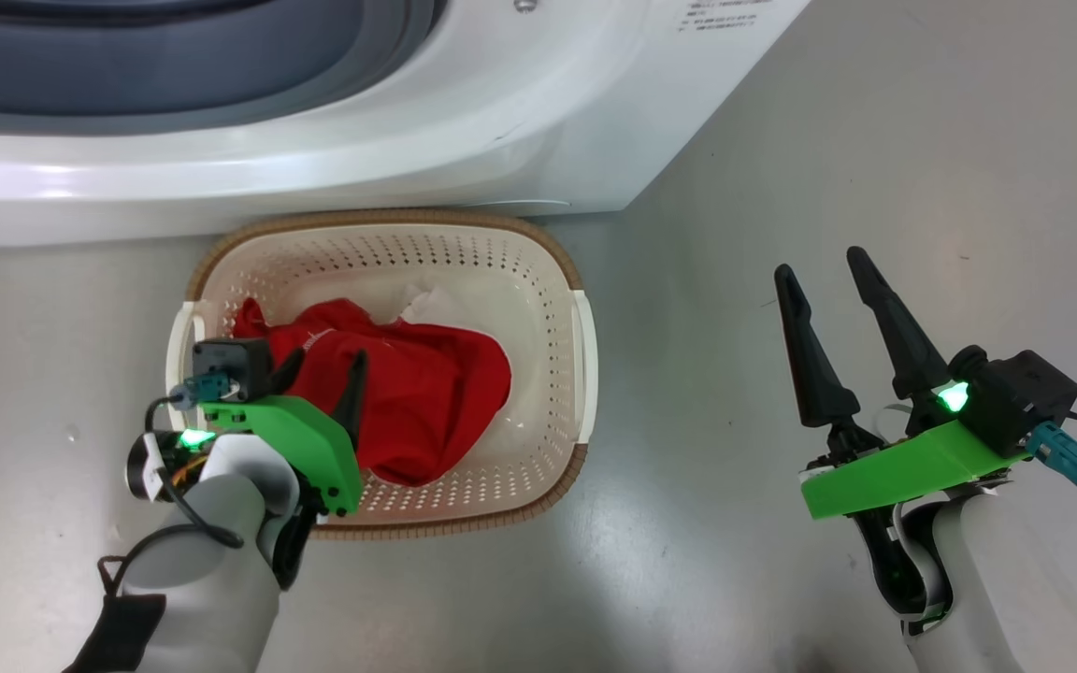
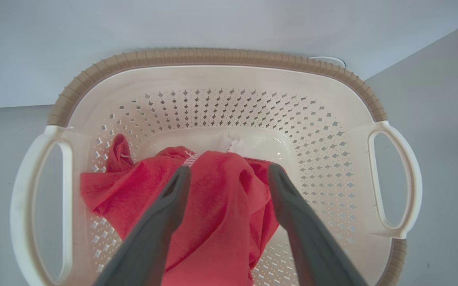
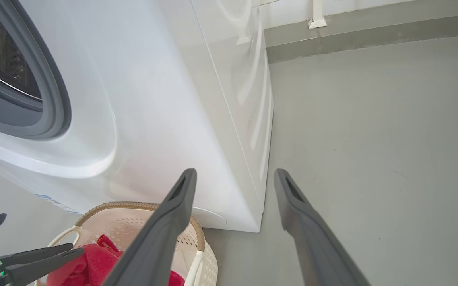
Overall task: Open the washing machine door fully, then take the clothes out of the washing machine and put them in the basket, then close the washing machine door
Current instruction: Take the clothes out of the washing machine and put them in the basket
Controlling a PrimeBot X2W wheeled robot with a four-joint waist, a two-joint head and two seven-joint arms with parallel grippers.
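Note:
The cream basket stands on the floor against the front of the white washing machine. Red clothes with a white patch lie in the basket's left half. My left gripper hangs over them, open, its fingers pointing down into the basket. In the left wrist view the left gripper straddles a hump of the clothes inside the basket. My right gripper is open and holds nothing, over bare floor to the basket's right. The washing machine door is out of view.
The machine's grey gasket rings the open mouth, with the steel drum behind it. Grey floor stretches to the right of the machine as far as a wall skirting. A cable with a blue plug trails from my right wrist.

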